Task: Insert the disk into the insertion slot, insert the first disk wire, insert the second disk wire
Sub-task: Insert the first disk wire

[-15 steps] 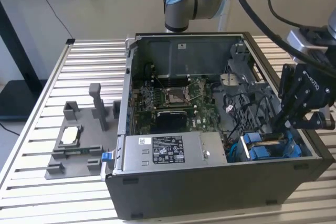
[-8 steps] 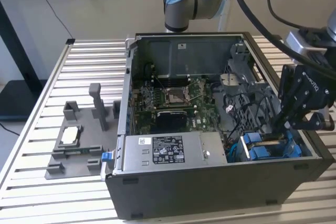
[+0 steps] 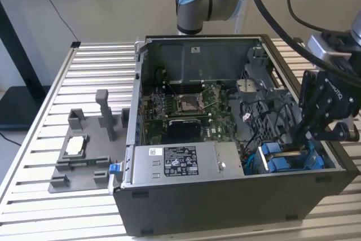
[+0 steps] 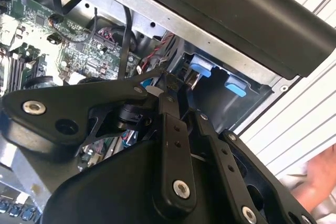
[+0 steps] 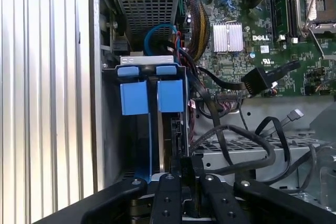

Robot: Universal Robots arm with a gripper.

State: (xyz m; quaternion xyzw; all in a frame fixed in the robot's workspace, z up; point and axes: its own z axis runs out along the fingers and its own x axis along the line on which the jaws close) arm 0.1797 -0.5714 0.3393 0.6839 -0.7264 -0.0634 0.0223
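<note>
**Q:** At the exterior view's left?
**A:** Grey moulded parts fixture [image 3: 79, 165] on a slatted aluminium table [image 3: 28, 196], right beside the open black computer case [image 3: 225, 207]. Probably set there to keep loose parts clear of the arm.

**Q:** Centre?
**A:** Silver labelled power-supply box [image 3: 180, 165] along the near wall, with the green motherboard [image 3: 186, 111] behind it. Case laid flat with its side panel off, evidently to allow reach from above.

**Q:** Toward the exterior view's right?
**A:** Rectangular grey metal drive cage, i.e. the insertion slot [image 5: 112, 124], in the corner of the case. Holds the flat silver-grey disk in its bright blue plastic frame [image 5: 170, 95], standing on edge between the cage walls. Appears fully seated.

**Q:** And the black gripper [image 5: 187, 169]?
**A:** Hangs directly over the cage, in line with the disk's edge, at the end opposite the blue tabs. Fingers [image 5: 169, 192] nearly together, with the black plug end of a cable clamped between them. Contact with the disk not determinable.

**Q:** Wires?
**A:** Black flat cable with a black plug [image 5: 257, 80], loose over the motherboard, apart from both disk and gripper. Judged not yet inserted.
</note>
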